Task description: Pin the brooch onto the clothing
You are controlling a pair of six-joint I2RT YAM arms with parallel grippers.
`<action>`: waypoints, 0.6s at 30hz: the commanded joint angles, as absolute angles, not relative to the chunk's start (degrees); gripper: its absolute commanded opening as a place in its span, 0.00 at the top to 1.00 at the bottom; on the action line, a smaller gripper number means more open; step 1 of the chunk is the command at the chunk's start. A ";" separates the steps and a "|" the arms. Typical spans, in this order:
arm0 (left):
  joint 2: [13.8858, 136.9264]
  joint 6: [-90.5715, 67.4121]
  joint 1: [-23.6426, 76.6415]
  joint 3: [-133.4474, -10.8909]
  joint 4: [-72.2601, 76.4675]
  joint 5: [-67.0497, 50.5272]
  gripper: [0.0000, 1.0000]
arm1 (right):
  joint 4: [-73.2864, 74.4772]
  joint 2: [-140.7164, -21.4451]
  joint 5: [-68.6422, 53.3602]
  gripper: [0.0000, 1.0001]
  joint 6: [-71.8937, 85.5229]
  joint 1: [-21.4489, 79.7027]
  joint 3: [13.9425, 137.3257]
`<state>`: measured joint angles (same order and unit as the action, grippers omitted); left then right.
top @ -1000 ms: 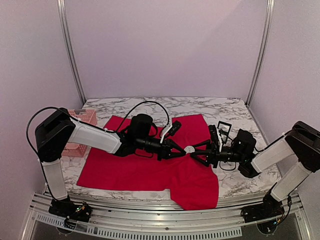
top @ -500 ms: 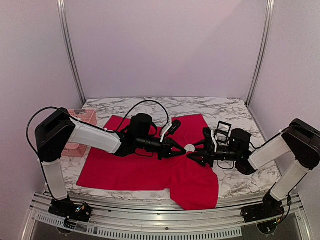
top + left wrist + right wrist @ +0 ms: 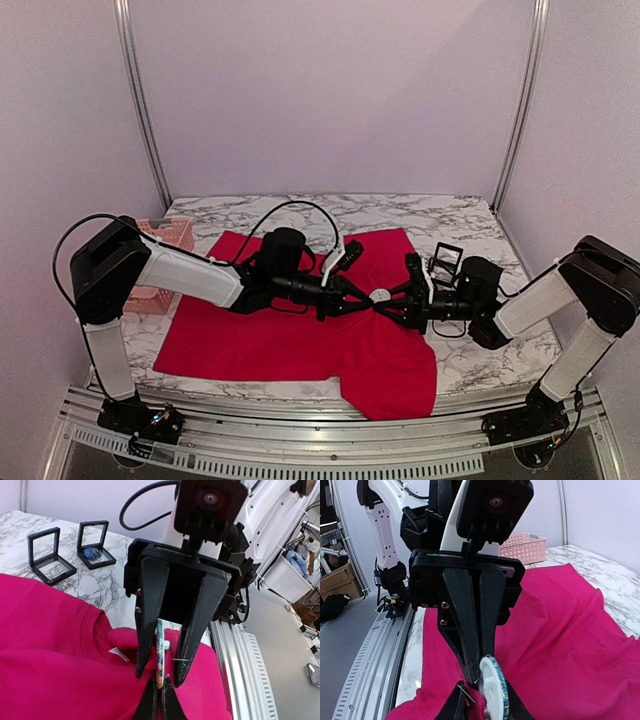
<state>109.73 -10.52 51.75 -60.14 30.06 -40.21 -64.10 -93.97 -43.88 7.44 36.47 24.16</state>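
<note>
Brooch [image 3: 380, 296] is at mid-table, between the two grippers and just over the red T-shirt [image 3: 280, 340], near its collar. It's a white disc with a blue-green patterned face. In the left wrist view I see it edge-on [image 3: 159, 652].

The left gripper [image 3: 365, 300] has its jaws pinched shut on the brooch's edge. In the right wrist view its two fingers [image 3: 475, 630] lie flat together, with the tips on the disc [image 3: 492, 682].

The right gripper [image 3: 392, 302] comes in from the opposite side, jaws apart and straddling the brooch. One finger is almost on it and the other shows a clear gap [image 3: 161, 675]. A thin metal pin [image 3: 180, 659] pokes out by that finger. Red fabric is bunched up right under both sets of tips, and the white neck label [image 3: 118, 653] is just beside them.

Edges: the T-shirt covers most of the table's middle. Its near right corner reaches over the table's [image 3: 450, 215] front edge. Its collar edge is right below the grippers, with bare marble beyond it.

Room to move: there's a bare marble strip behind the shirt along the back wall, and more on the right. Two open black display cases [image 3: 447, 258] stand on that right side, near the right wrist. One of them holds something blue [image 3: 92, 553]. A pink basket [image 3: 175, 236] is at the left edge behind the left arm, near the shirt's left side. I can't tell if they touch. The two grippers are tip to tip, with very little space between them.
</note>
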 commanded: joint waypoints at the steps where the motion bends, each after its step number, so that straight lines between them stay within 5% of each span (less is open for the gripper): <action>1: 109.02 -6.51 53.00 -59.50 29.32 -39.59 1.00 | -66.23 -94.91 -45.26 0.82 9.21 36.40 25.31; 18: 106.52 3.36 54.20 -58.03 28.48 -37.56 1.00 | -73.88 -97.94 -47.64 0.99 16.68 33.52 23.30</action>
<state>109.06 -1.67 52.82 -59.42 30.06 -38.28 -71.26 -96.84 -48.27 14.31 34.89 23.29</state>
